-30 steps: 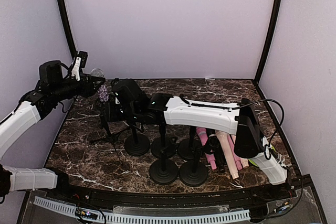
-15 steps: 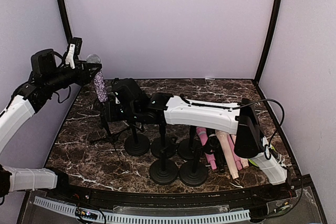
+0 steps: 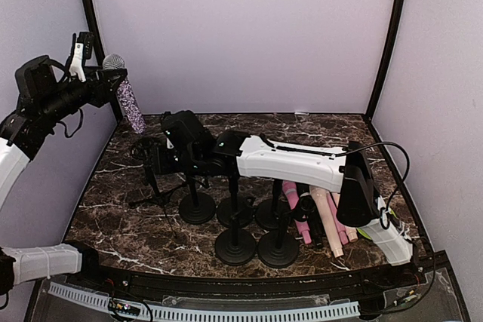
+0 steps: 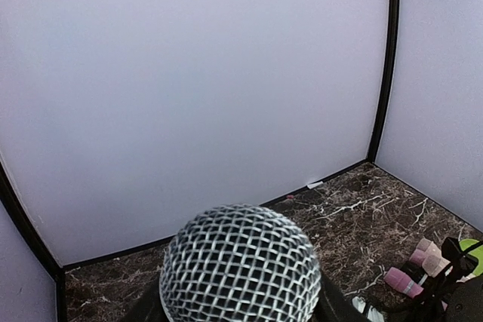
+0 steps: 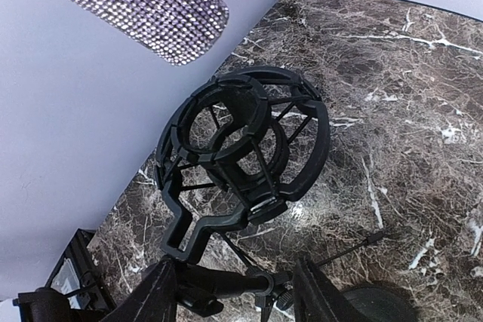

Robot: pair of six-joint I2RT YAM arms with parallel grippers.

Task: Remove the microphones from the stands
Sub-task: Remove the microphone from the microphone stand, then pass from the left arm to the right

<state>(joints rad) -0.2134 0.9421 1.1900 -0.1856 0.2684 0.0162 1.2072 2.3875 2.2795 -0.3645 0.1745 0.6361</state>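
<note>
One microphone [image 3: 129, 105], glittery purple body and mesh head, is held aloft at far left, just clear of the stand [image 5: 198, 228], with the left gripper [image 3: 112, 82] jaws clamped on it. The right gripper [image 5: 235, 283] has its jaws either side of the stand's stem below the ring mount; whether they pinch it cannot be told.

The mic [image 4: 240, 265] has a silver wire-mesh head and a glittery purple body; the stand [image 5: 181, 235] is matt black; the table [image 3: 121, 224] is glossy marble.

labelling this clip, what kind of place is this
Probably a robot test booth: plain white walls box in a marble-look table, with a cluster of mic stands and spare microphones lying beside them.
</note>
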